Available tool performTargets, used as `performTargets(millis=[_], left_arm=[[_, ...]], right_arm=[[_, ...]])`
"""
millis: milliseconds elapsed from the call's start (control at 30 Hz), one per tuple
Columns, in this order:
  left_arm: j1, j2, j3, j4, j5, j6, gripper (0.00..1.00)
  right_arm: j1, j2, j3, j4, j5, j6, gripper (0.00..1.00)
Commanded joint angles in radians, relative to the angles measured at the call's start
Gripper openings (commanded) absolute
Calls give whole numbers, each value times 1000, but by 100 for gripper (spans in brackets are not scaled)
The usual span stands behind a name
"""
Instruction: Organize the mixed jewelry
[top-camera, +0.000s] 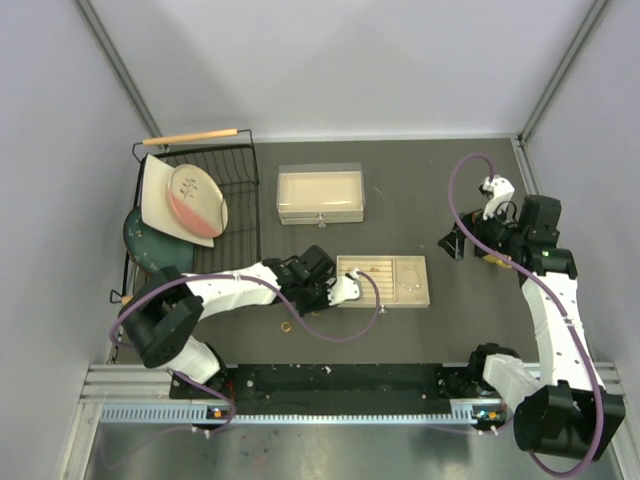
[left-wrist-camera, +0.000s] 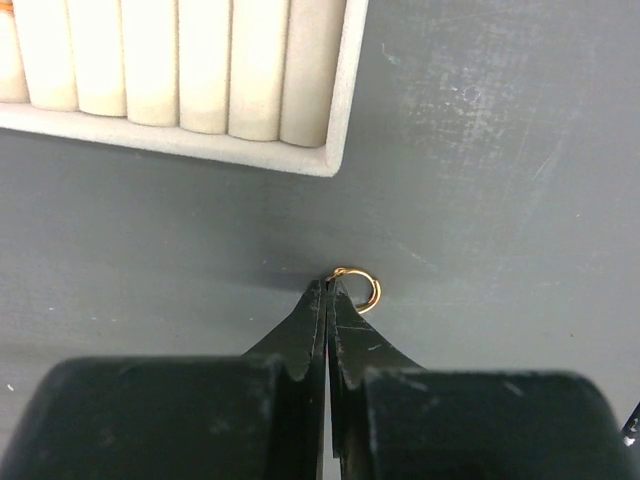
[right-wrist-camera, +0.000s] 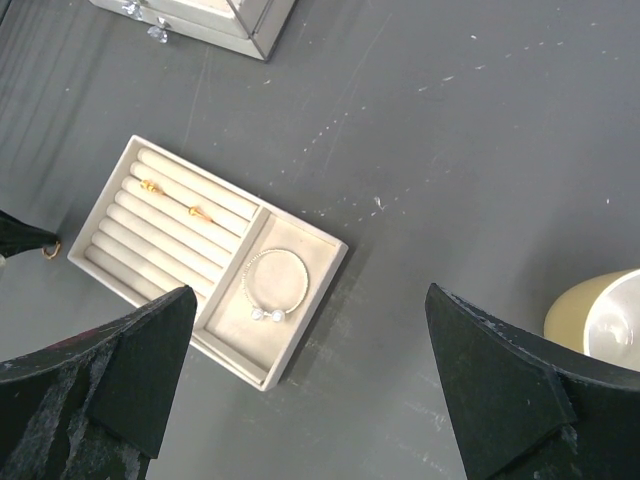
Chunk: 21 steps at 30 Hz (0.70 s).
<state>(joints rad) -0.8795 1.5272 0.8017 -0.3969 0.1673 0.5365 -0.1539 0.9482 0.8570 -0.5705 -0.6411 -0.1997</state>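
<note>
Left wrist: left fingers (left-wrist-camera: 305, 325) pinch a gold ring (left-wrist-camera: 367, 291) just beside the slotted tray (left-wrist-camera: 338, 130).
Edge-gripped, likely for slotting upright; right fingers (right-wrist-camera: 140, 370) spread wide.

bracelet (right-wrist-camera: 276, 285) in tray's (right-wrist-camera: 308, 315) open compartment, two rings (right-wrist-camera: 196, 212) in its slots.

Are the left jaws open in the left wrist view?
No, the left gripper's jaws are closed together, pinching the edge of a small gold ring.
</note>
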Motion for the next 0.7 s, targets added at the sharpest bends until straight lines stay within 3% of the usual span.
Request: performTargets(millis=[0, 367, 667], left_arm=[[1, -28, 20, 23, -22, -13, 0], [20, -162, 109, 17, -55, -59, 0], [40, -265, 203, 35, -61, -128, 0]], right_arm=[[-15, 11, 11, 11, -6, -14, 99], [-15, -8, 36, 12, -72, 14, 99], [26, -6, 120, 18, -290, 36, 99]])
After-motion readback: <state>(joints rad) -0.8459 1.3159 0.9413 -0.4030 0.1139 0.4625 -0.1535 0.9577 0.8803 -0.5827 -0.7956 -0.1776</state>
